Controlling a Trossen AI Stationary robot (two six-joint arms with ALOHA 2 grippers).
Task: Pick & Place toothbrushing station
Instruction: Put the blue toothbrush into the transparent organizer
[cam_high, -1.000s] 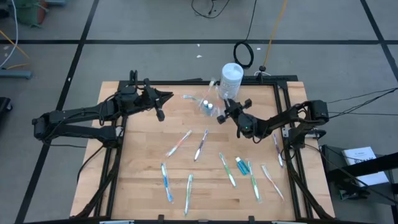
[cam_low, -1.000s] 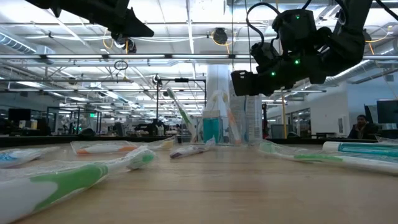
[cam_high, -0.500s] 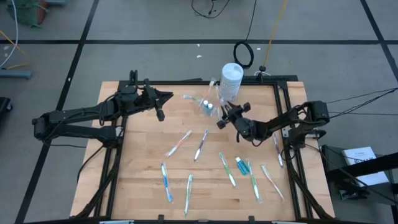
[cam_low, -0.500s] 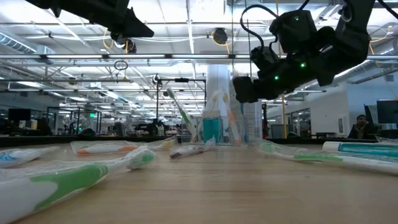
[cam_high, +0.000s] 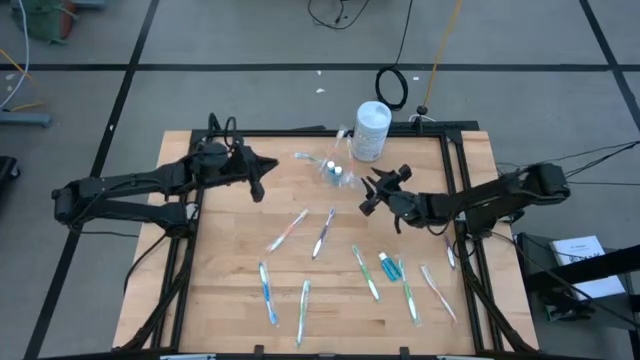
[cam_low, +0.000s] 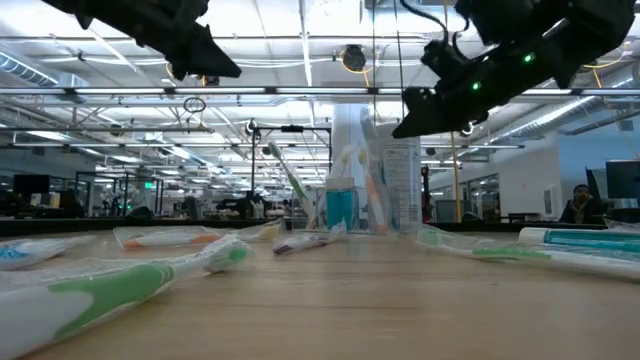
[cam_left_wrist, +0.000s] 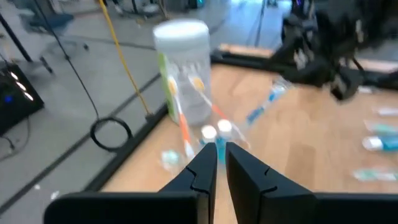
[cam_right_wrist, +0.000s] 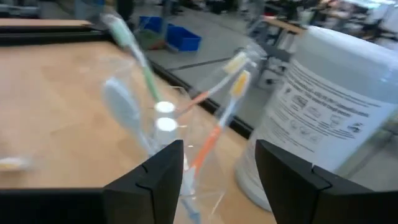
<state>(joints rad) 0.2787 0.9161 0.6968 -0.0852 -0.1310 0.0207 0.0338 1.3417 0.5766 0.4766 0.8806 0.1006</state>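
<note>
The clear cup (cam_high: 335, 172) stands upright on its base at the table's far middle, with a few toothbrushes and white-capped blue tubes (cam_right_wrist: 164, 116) sticking up out of it. Several more wrapped toothbrushes (cam_high: 323, 232) and a blue tube (cam_high: 384, 264) lie flat on the wood. My right gripper (cam_high: 369, 196) hovers open just right of the cup, its fingers (cam_right_wrist: 155, 180) clear of it. My left gripper (cam_high: 272, 162) hangs shut and empty left of the cup, pointing at it (cam_left_wrist: 221, 155).
A tall white canister (cam_high: 371, 130) stands right behind the cup at the table's far edge. Loose toothbrushes (cam_high: 266, 292) are spread over the near half and along the right edge (cam_high: 445, 240). Bare wood lies between my left gripper and the cup.
My right gripper has opened about halfway. It has moved a little toward the table's near side, tipping from pointing down toward level. The cup and the brushes in it stand where they were.
</note>
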